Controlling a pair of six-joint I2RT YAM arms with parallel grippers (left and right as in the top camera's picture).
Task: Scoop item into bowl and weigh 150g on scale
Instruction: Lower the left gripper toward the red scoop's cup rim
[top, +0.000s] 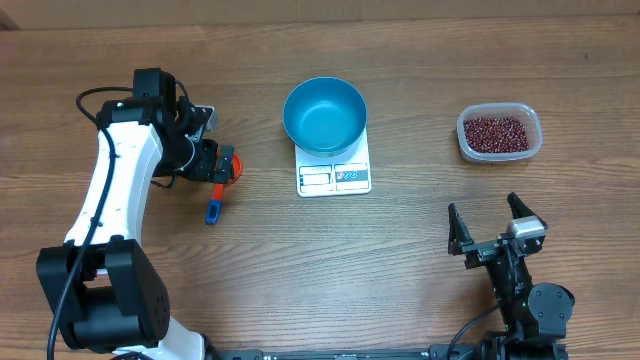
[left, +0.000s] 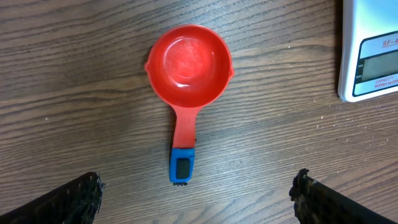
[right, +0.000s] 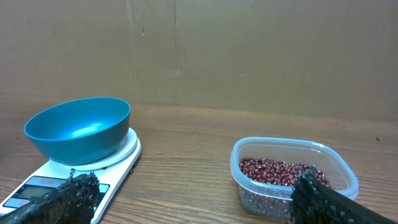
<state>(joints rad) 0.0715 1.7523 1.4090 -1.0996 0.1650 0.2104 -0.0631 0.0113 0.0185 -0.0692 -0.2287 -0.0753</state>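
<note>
The empty blue bowl (top: 324, 118) (right: 78, 127) stands on the white scale (top: 334, 177) (right: 119, 163) at the back middle of the table. The item, dark red beans (top: 495, 131) (right: 278, 170), fills a clear plastic tub (top: 533, 143) (right: 251, 186) at the back right. A red scoop with a blue handle end (top: 218, 190) (left: 188, 65) lies empty on the wood left of the scale. My left gripper (top: 207, 160) (left: 198, 199) hovers open over the scoop's handle, touching nothing. My right gripper (top: 487, 222) (right: 193, 198) stands open near the front right, well short of the tub.
A corner of the scale with its display (left: 370, 59) shows at the left wrist view's right edge. A brown cardboard wall (right: 199, 50) rises behind the table. Bare wood lies between the scale and the tub.
</note>
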